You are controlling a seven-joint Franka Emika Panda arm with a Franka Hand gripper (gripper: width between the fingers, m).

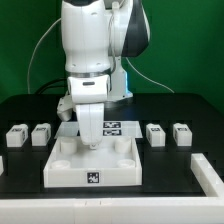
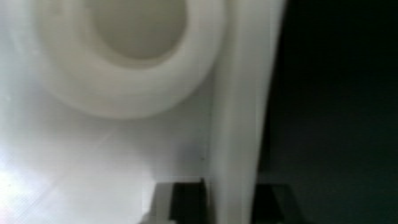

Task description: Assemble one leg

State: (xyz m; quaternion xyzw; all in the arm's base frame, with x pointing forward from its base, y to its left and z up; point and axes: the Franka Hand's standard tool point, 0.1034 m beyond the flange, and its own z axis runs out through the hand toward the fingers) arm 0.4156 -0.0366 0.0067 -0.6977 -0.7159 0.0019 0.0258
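Note:
The large white square tray-like piece (image 1: 92, 165) lies in the front middle of the table. My gripper (image 1: 90, 142) is low over its far rim. In the wrist view the raised rim (image 2: 235, 110) runs between my two dark fingers (image 2: 187, 205), which touch it on both sides, so the gripper (image 2: 231, 198) is shut on the rim. A round socket hole (image 2: 134, 35) in the piece shows beside the rim. Four legs stand in a row. Two are on the exterior view's left (image 1: 15, 135) (image 1: 41, 132) and two on its right (image 1: 155, 132) (image 1: 181, 132), all apart from the gripper.
The marker board (image 1: 112, 127) lies just behind the tray-like piece. A white angled part (image 1: 207, 176) sits at the front on the exterior view's right. The table top is black.

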